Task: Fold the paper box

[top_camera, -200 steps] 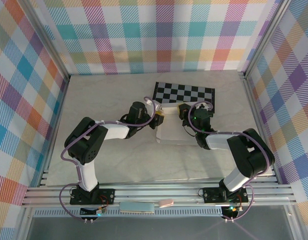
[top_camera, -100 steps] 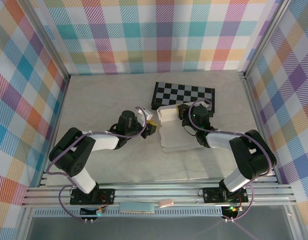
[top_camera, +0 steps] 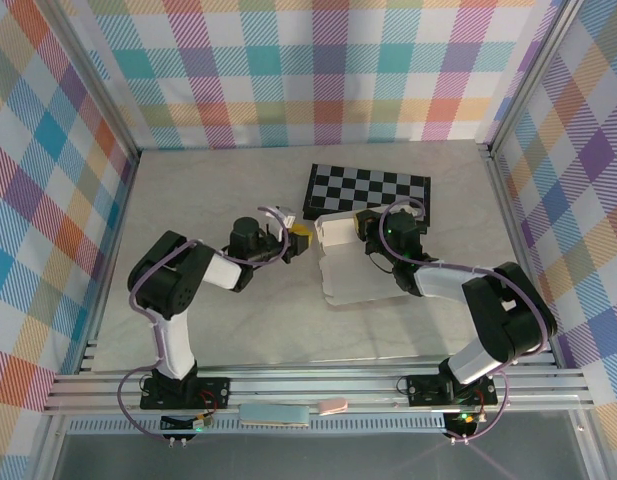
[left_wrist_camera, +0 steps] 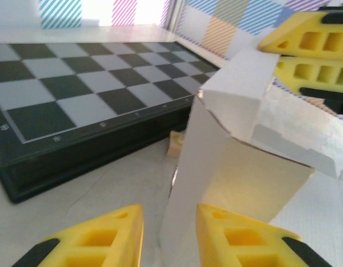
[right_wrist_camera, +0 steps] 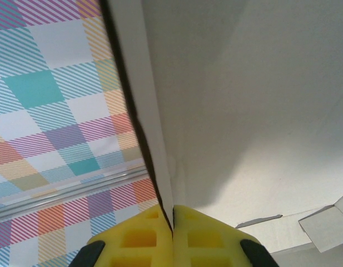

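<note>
Here we see the white thin-cardboard paper box [top_camera: 356, 272] on the pale desk [top_camera: 208, 190], just before the black-and-white checkered board [top_camera: 368, 187]. The right gripper [right_wrist_camera: 172, 214] has its jaws pinched tight on a raised box panel. The left gripper [top_camera: 302, 237] sits beside the box's left edge, jaws partly apart, empty.

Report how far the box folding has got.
Done: one panel of the paper box stands upright at its far end, near the chessboard. In hand: the right gripper pinches that raised panel, jaws shut on it; the left gripper sits open at the panel's edge. Left: the rest of the sheet looks flat, flaps unfolded, nothing tucked.
</note>
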